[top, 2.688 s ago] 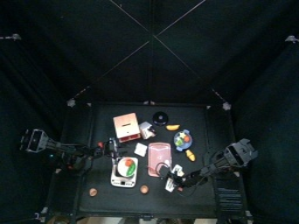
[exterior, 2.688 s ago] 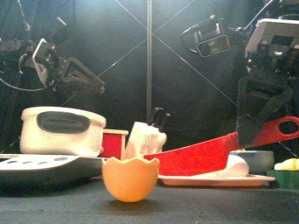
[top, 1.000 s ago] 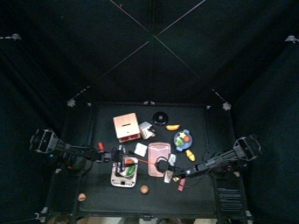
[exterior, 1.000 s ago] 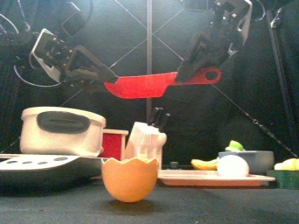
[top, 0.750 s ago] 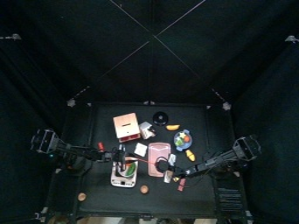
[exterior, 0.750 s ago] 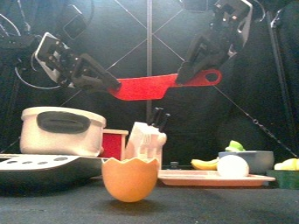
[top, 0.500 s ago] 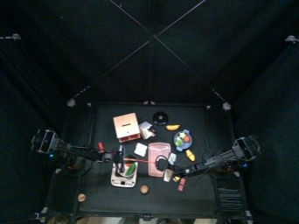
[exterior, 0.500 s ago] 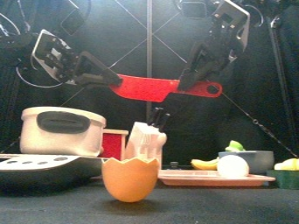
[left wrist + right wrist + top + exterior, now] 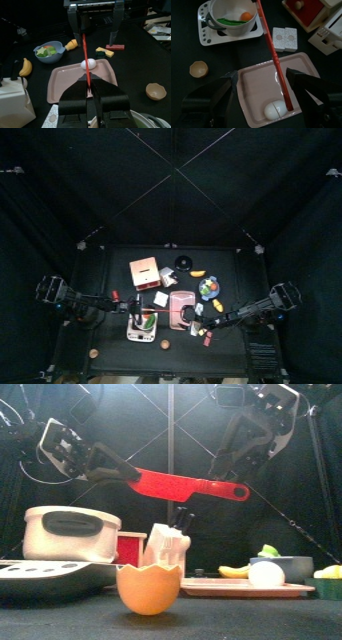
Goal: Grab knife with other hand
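the knife [image 9: 181, 484] is red and hangs in the air above the table, blade end toward the left arm and handle end sloping slightly down to the right in the front view. the left gripper [image 9: 89, 93] is clamped tight on the blade end; its wrist view shows the two fingers pressed together around the thin red edge running away from them. the right gripper [image 9: 262, 82] hangs above the handle end with its jaws spread wide, the knife passing between them without touching either finger in the right wrist view.

below the knife lies a pink tray [image 9: 304, 67] with a white egg [image 9: 274, 108] on it. near the tray's far side sit a blue bowl [image 9: 48, 49] of fruit and a banana [image 9: 25, 67]. in the front view an eggshell cup [image 9: 148, 588] stands nearest, with a white pot [image 9: 70, 532] behind it to the left.
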You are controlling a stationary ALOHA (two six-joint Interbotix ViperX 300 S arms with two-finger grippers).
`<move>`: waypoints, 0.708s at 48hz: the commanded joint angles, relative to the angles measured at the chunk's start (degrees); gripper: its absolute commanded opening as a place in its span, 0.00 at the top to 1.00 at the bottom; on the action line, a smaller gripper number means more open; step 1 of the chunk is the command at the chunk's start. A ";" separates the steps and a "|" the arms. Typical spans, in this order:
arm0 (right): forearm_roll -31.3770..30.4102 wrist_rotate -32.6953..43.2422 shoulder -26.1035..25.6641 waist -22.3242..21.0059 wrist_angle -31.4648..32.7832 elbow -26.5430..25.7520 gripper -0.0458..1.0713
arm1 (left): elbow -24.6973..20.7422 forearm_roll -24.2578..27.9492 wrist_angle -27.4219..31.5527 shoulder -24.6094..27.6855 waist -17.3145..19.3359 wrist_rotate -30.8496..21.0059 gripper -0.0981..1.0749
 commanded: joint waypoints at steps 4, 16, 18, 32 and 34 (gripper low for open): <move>-0.09 0.18 -3.52 -0.09 -0.09 0.88 0.03 | -0.62 0.00 -0.70 -0.18 0.18 0.00 0.58; -0.44 0.18 -5.01 -0.26 -0.09 3.34 0.03 | -0.62 0.00 -0.79 -0.18 0.18 0.00 0.58; -0.44 0.09 -4.92 -0.35 -0.09 3.52 0.03 | -0.62 0.00 -0.70 -0.18 0.26 -0.09 0.58; -0.35 0.09 -5.71 -0.35 0.35 4.39 0.03 | -0.62 -0.09 -0.79 -0.18 0.26 -0.18 0.58; -0.35 0.09 -6.15 -0.35 0.62 4.57 0.03 | -0.70 0.00 -0.88 -0.18 0.18 -0.18 0.58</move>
